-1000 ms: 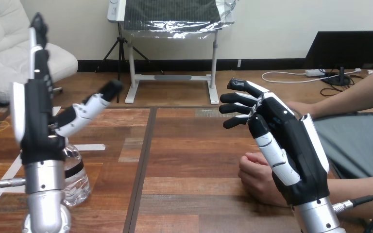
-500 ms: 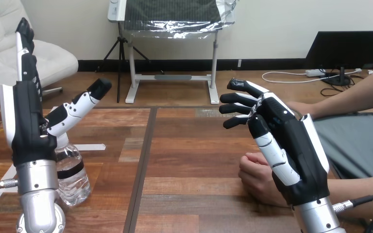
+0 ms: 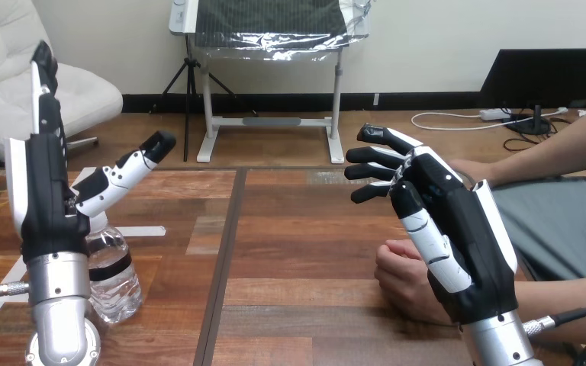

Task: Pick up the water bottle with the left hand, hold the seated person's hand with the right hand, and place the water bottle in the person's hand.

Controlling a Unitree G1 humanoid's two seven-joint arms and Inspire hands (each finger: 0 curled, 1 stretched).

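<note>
1. The wooden worktop (image 3: pixel 297 252) fills the lower part of the head view, with the task's things at its near left and near right.
2. The right hand (image 3: pixel 452 229) is raised at the near right. Its fingers (image 3: pixel 370 155) are spread and only loosely bent, pointing left, and they have hold of nothing.
3. The left hand (image 3: pixel 44 200) is raised at the near left. Its fingers point straight up, its thumb is stretched out to the right, and it is empty.
4. The person's hand (image 3: pixel 399 276) rests on the worktop as a loose fist, partly hidden behind the right hand. No robot finger curls round it, and whether the two touch cannot be told.
5. The water bottle (image 3: pixel 114 278) stands upright on the worktop just behind the left forearm, ungrasped.
6. Judged from this, nothing is done yet: picking up the bottle, holding the person's hand and handing over the bottle all remain.
</note>
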